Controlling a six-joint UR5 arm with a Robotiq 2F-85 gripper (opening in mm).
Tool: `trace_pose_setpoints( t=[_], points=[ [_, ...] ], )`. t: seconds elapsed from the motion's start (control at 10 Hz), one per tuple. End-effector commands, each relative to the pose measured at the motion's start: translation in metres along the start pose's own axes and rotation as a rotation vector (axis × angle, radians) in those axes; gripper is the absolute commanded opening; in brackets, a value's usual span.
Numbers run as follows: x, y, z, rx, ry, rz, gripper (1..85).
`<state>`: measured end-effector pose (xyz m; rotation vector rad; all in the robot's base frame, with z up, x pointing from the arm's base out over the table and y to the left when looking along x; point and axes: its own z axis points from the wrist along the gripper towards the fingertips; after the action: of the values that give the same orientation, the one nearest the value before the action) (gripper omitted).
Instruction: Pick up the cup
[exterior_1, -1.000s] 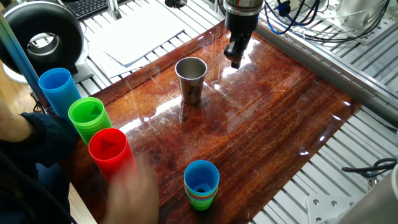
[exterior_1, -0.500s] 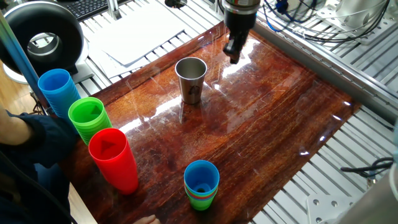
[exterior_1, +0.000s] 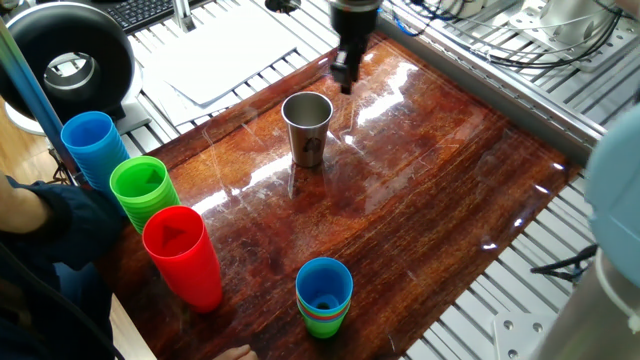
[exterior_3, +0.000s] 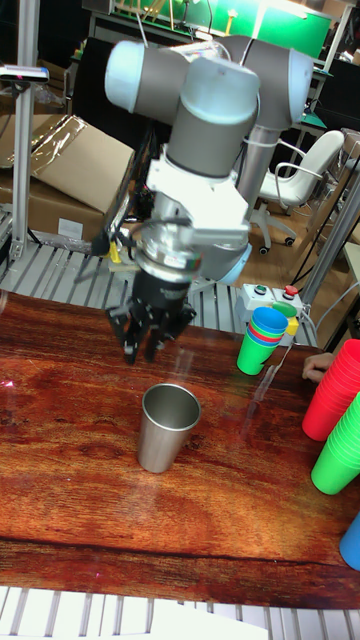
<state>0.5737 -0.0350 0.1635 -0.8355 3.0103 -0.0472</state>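
The cup (exterior_1: 307, 126) is a plain silver steel tumbler that stands upright on the wooden table (exterior_1: 420, 200), with a small dark mark on its side. In the tall fixed view the cup (exterior_3: 167, 428) sits just below and in front of my gripper (exterior_3: 146, 350). My gripper (exterior_1: 345, 78) hangs above the table behind the cup and slightly to its right, not touching it. Its dark fingers (exterior_3: 129, 343) are spread apart with nothing between them.
A red stack (exterior_1: 182, 256), a green stack (exterior_1: 141, 191) and a blue stack (exterior_1: 91, 146) stand at the table's left edge. A blue cup nested in a green one (exterior_1: 324, 297) stands near the front. A person's arm (exterior_1: 40, 225) is at the left.
My gripper has moved left and toward the back of the table, now closer above the cup's far side. A blurred hand near the red stack has withdrawn. The cup has not moved.
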Motion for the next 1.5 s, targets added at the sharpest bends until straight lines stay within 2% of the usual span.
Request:
trace_pose_setpoints(
  t=[0.0,0.2,0.3,0.7,1.0,1.3,1.4],
  points=[
    [-0.039,-0.003,0.01,0.032,-0.04,-0.149,51.7],
    [-0.05,-0.005,0.005,0.067,-0.031,-0.163,51.3],
    [-0.056,-0.005,0.01,0.067,-0.047,-0.164,50.3],
    [-0.063,-0.012,0.036,0.092,-0.063,-0.169,50.3],
    [-0.063,0.009,0.051,0.015,-0.09,-0.159,50.3],
    [-0.065,0.012,0.054,0.001,-0.113,-0.167,48.0],
    [-0.066,0.013,0.055,-0.002,-0.117,-0.168,44.7]
  ],
)
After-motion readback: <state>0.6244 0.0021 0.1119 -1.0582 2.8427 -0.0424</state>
